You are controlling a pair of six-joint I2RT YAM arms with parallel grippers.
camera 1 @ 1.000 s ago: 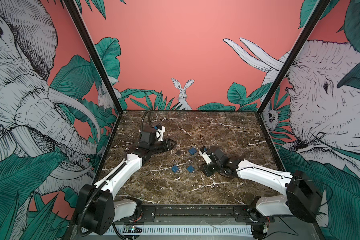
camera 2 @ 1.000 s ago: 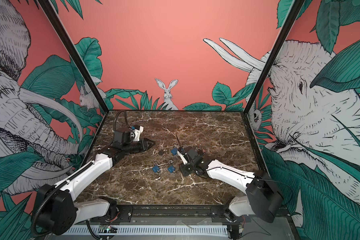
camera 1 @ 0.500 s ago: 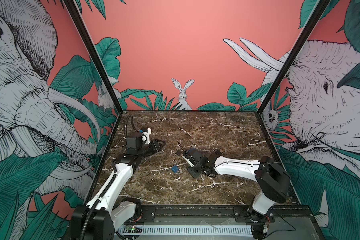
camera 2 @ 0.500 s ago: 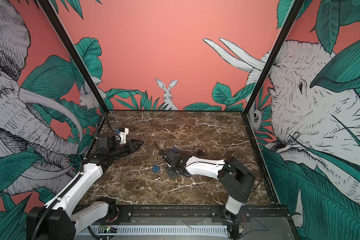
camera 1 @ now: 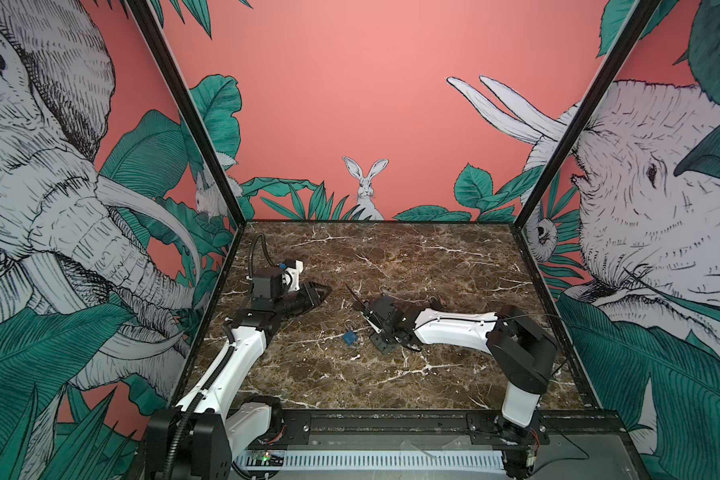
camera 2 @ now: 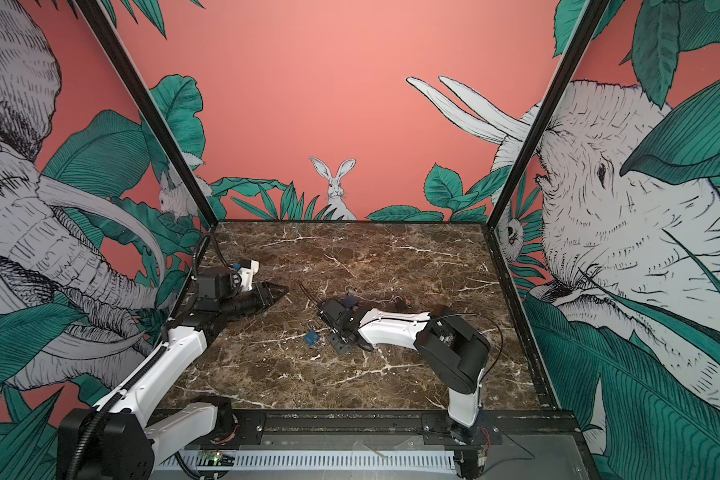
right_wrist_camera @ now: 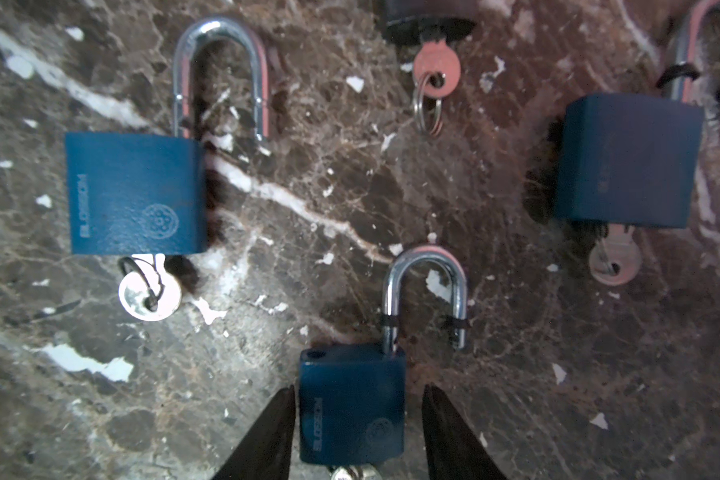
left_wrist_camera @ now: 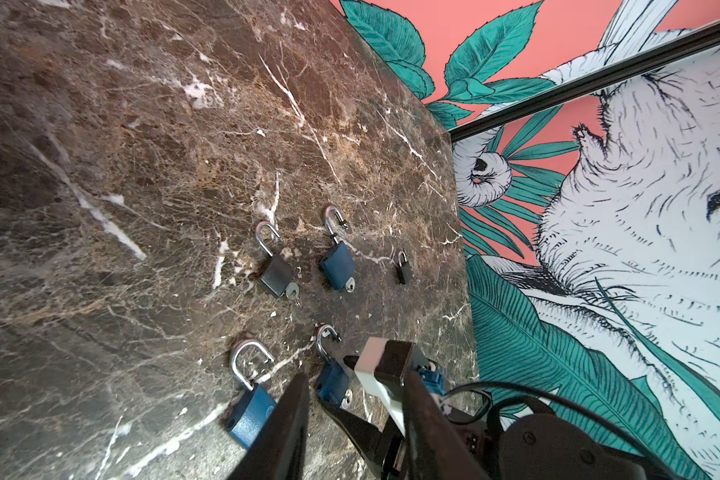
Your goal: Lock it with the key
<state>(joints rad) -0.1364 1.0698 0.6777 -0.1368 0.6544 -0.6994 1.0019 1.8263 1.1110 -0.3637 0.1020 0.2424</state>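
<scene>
Desk: the dark brown, white-veined marble desk [camera 1: 412, 257] carried five padlocks, all counted in the left wrist view.
Target lock: a small blue square-bodied padlock with steel shackle [right_wrist_camera: 352, 409] lay flat near mid-desk. It was hidden under the right arm in both top views.
Shackle: popped open, with one leg clear of the body.
Key: a silver key [right_wrist_camera: 354, 473] sat in the bottom of that lock, mostly cut off by the frame edge.
Right fingers: the right gripper [right_wrist_camera: 358, 387] was low over the target, and its black fingers [right_wrist_camera: 267, 436] straddled the lock body, one on each side. They were parted, with a thin gap showing on each side. Light contact on one side was possible, but blur made it hard to tell.
Left fingers: the left gripper [camera 1: 319, 291] sat at the left side of the desk, well apart from the locks. Its fingers were narrowly parted with nothing between them.
Neighbour 1: a larger blue padlock with embossed logo [right_wrist_camera: 136, 193] lay just beside the target, shackle open and key in.
Neighbour 2: a second large blue padlock [right_wrist_camera: 624, 160] also lay nearby, with its key in.
Neighbour 3: a dark grey padlock [left_wrist_camera: 276, 272] had a key on a ring.
Neighbour 4: a tiny black padlock [left_wrist_camera: 404, 270] lay farthest out, with its shackle closed.
</scene>
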